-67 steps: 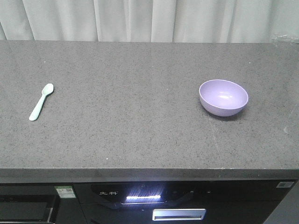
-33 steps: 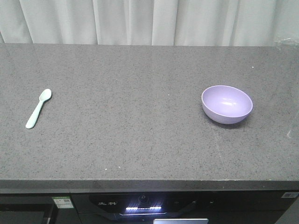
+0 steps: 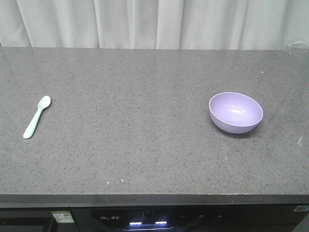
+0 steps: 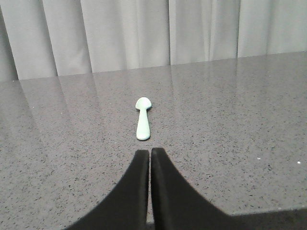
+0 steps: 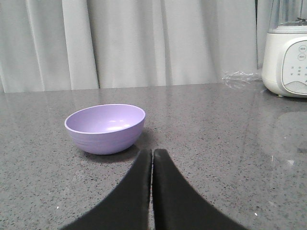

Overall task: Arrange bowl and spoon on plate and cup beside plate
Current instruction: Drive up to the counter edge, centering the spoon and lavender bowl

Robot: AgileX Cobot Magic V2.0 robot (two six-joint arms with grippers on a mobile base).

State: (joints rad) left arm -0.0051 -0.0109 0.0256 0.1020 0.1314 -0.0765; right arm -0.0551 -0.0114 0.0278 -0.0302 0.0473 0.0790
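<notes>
The lavender bowl (image 3: 236, 112) stands upright on the right side of the grey counter (image 3: 135, 125), also showing in the right wrist view as the bowl (image 5: 105, 127). A mint-green spoon (image 3: 36, 116) lies at the left, head pointing away, and the spoon (image 4: 143, 118) appears straight ahead in the left wrist view. My left gripper (image 4: 149, 152) is shut and empty, well back from the spoon and above the counter. My right gripper (image 5: 152, 152) is shut and empty, well back from the bowl and above the counter. The plate and the cup are out of view.
A white appliance (image 5: 287, 52) with a clear jug stands at the far right of the counter, with crinkled clear plastic (image 5: 240, 76) beside it. Pale curtains (image 3: 154, 21) hang behind. A dark built-in appliance with lit indicators (image 3: 145, 223) sits below the counter's front edge.
The front view has shifted: bowl and spoon sit lower in the frame and the appliance front below the counter shows less. The bowl and spoon have not moved on the counter.
</notes>
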